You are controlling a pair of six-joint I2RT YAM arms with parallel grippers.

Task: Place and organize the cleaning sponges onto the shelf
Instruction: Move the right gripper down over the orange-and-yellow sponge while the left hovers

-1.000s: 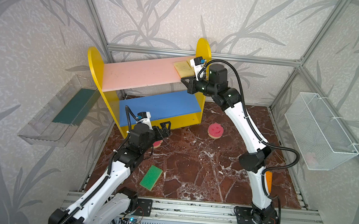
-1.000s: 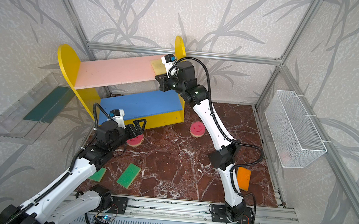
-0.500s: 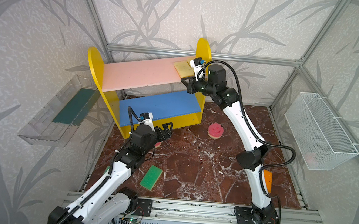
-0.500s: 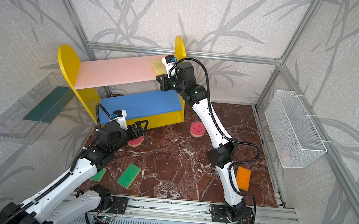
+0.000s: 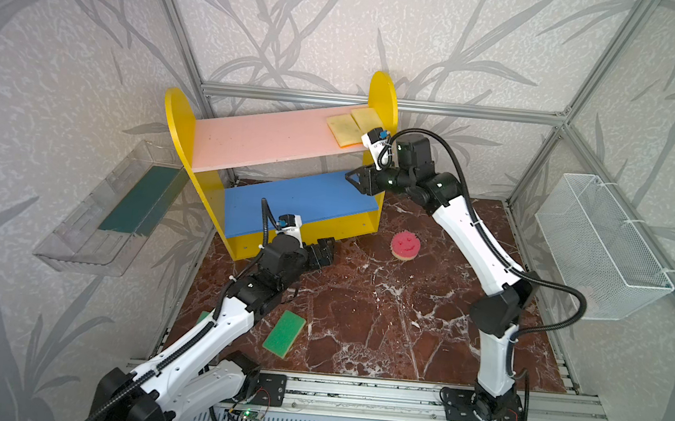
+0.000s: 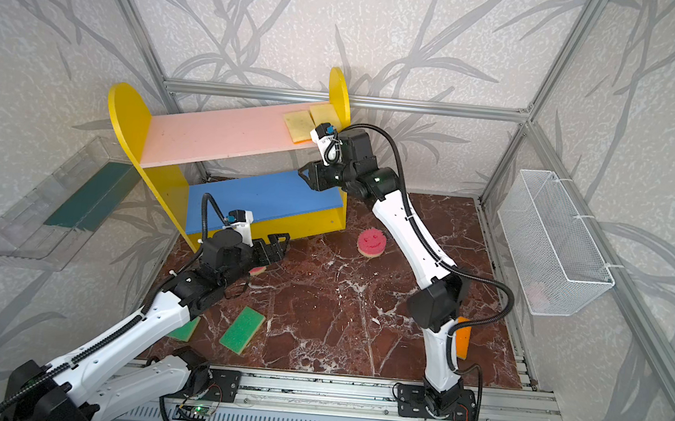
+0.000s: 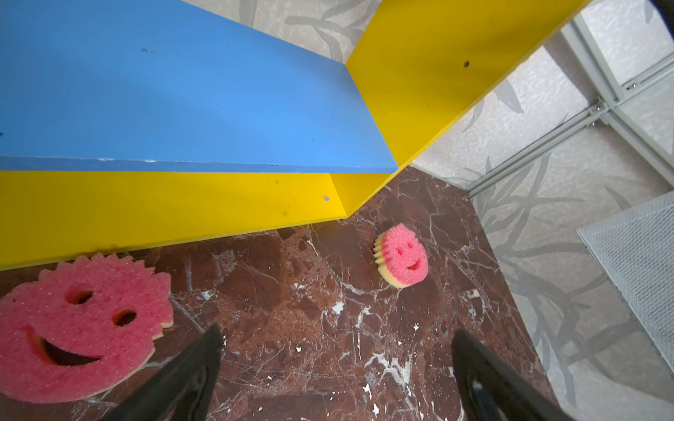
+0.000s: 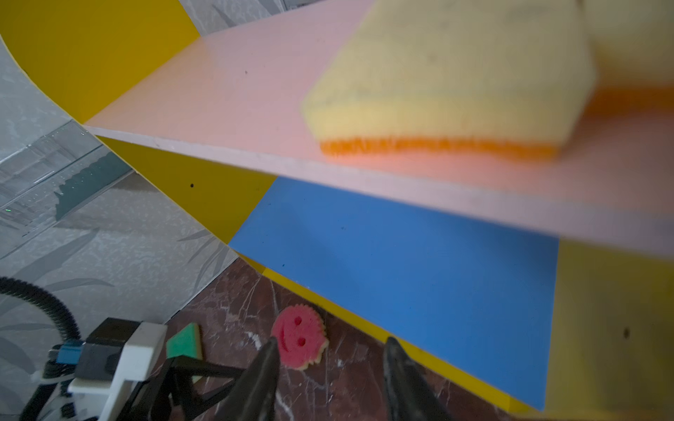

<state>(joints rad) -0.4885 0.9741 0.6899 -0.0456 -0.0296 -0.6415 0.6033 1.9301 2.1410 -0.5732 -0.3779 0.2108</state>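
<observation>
Up on the pink top board of the shelf (image 5: 249, 145), two yellow sponges (image 5: 345, 131) lie flat, side by side, at the right end next to the yellow side panel. The right wrist view shows the nearer one with its orange side facing down.

The right hand (image 5: 353, 181) hangs just in front of that end of the shelf. It is a bit lower than the pink board and higher than the blue one. Its two fingers are spread apart and nothing is between them.

Well above the brown counter (image 5: 381, 307), the left hand (image 5: 325, 252) hovers, close to the yellow bottom of the shelf. Its fingers are spread very wide and it holds nothing. A pink smiley sponge (image 7: 80, 328) lies face up on the counter below it, close against the shelf's bottom edge. A second smiley sponge (image 5: 405, 246) lies farther right, near the shelf's right corner, well apart from both hands.

A green sponge (image 5: 284, 334) lies green side up near the front of the counter. A second green sponge (image 6: 183, 329) peeks out from under the left arm. An orange sponge (image 6: 462, 337) peeks out from behind the lower part of the right arm.
</observation>
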